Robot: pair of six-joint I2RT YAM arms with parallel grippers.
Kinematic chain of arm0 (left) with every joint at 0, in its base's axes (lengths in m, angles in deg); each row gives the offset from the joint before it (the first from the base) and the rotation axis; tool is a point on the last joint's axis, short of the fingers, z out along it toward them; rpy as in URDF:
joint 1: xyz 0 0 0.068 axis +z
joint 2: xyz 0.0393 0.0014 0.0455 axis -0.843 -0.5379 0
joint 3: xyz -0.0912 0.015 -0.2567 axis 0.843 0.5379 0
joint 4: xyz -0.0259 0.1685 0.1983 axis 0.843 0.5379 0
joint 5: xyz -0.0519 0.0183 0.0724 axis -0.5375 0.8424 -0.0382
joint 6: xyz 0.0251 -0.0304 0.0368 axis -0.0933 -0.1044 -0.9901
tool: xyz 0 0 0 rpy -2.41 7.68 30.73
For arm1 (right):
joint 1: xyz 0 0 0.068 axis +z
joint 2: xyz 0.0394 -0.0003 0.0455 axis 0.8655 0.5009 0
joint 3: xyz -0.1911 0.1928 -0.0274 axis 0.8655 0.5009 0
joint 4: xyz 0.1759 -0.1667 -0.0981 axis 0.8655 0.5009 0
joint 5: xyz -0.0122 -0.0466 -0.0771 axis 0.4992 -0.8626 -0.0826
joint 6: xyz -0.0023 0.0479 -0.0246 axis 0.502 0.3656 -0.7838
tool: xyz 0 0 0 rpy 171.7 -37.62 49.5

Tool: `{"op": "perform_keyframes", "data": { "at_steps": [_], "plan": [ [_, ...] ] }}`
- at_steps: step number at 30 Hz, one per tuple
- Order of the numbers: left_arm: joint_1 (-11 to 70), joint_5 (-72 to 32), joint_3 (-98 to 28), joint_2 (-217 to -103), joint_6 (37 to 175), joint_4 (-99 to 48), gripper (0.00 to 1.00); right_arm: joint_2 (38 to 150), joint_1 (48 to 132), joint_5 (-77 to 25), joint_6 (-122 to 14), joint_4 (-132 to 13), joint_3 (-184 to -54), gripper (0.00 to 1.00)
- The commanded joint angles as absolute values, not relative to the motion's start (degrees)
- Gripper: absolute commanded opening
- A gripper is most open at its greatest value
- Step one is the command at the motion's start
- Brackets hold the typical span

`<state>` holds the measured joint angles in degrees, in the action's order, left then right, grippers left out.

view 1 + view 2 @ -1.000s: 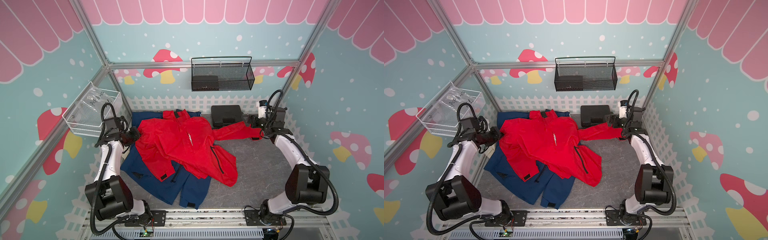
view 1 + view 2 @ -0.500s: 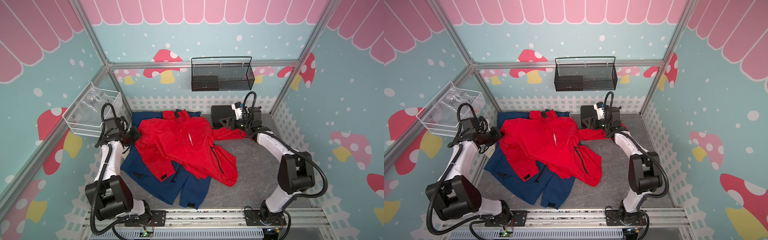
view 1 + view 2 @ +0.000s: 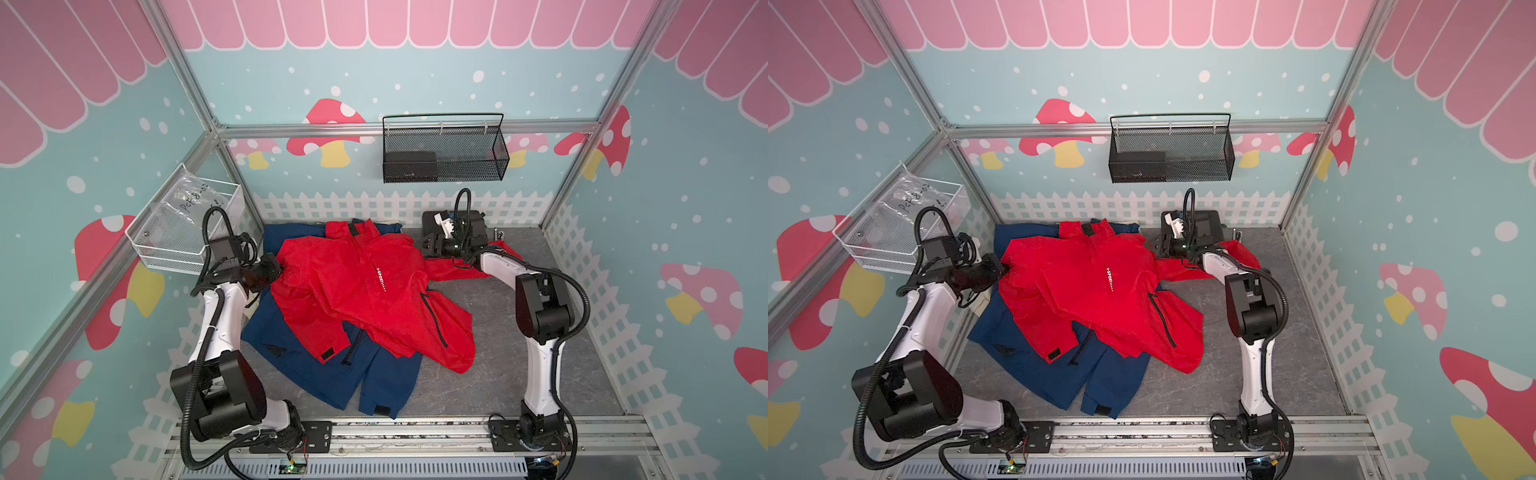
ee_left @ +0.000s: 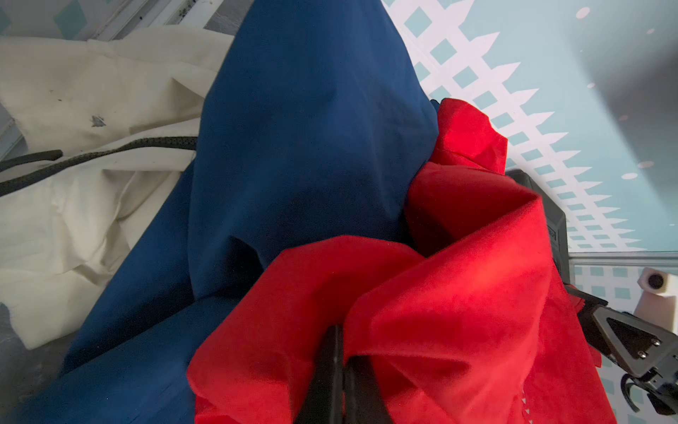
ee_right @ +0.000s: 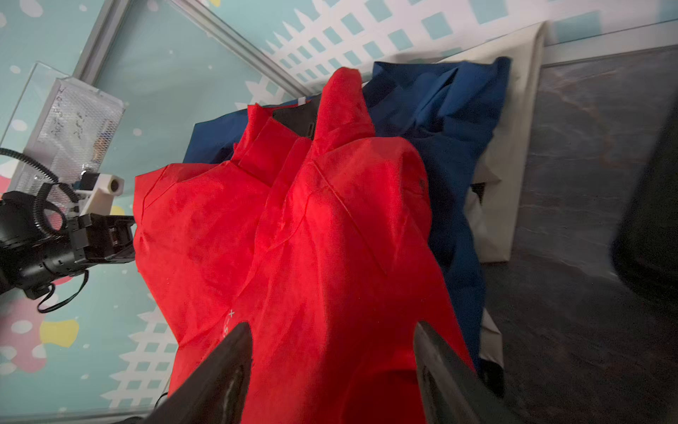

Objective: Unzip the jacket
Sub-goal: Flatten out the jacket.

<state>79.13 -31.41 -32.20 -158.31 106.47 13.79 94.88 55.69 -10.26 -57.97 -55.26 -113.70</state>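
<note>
A red jacket (image 3: 365, 291) (image 3: 1100, 286) lies crumpled on top of a navy garment (image 3: 316, 370), its collar (image 3: 357, 228) toward the back fence. My left gripper (image 3: 274, 268) (image 3: 1003, 268) is at the jacket's left edge. In the left wrist view it (image 4: 343, 337) is shut on a fold of the red fabric (image 4: 440, 312). My right gripper (image 3: 430, 245) (image 3: 1158, 245) hovers at the jacket's right shoulder. In the right wrist view its fingers (image 5: 332, 326) stand wide open over the red cloth (image 5: 293, 238), holding nothing. The red sleeve (image 3: 461, 270) lies slack under that arm.
A cream cloth (image 4: 73, 183) lies under the navy garment (image 4: 293, 147). A black case (image 3: 473, 224) sits at the back just behind my right gripper. A black mesh basket (image 3: 444, 153) hangs on the back wall, a white wire basket (image 3: 183, 232) on the left wall. A white picket fence (image 3: 374, 205) rings the grey table (image 3: 490, 353).
My right arm swung left from the back right corner to the jacket's shoulder, let go of the red sleeve and opened. The sleeve went slack. The left arm has stayed put.
</note>
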Motion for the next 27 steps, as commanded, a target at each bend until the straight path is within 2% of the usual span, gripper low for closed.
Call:
{"op": "perform_keyframes", "data": {
  "at_steps": [1, 4, 8, 16, 19, 24, 27],
  "plan": [
    [81.45, -32.74, -32.02, -157.97, 106.03, 11.07, 0.00, 96.90, 62.50, -1.02, -58.28, -56.17, -115.42, 0.84],
    [81.37, -32.82, -31.60, -157.80, 105.90, 10.73, 0.00, 101.91, 67.29, 3.92, -50.12, -63.21, -115.49, 0.77],
    [81.32, -33.03, -31.26, -157.62, 105.88, 10.48, 0.00, 109.57, 70.32, 4.31, -39.13, -68.15, -118.81, 0.70],
    [80.88, -34.22, -30.85, -157.79, 106.49, 9.66, 0.00, 123.51, 72.80, 9.42, -32.41, -66.37, -129.59, 0.73],
    [80.77, -34.44, -30.77, -157.88, 106.60, 9.54, 0.00, 127.45, 74.10, 13.57, -33.17, -65.65, -133.36, 0.71],
    [80.55, -34.73, -30.63, -158.04, 106.69, 9.43, 0.00, 132.90, 75.88, 14.03, -35.46, -60.31, -140.23, 0.70],
    [80.48, -34.73, -30.54, -158.10, 106.69, 9.33, 0.00, 135.62, 76.66, 12.83, -35.39, -57.87, -143.47, 0.80]
  ]
}}
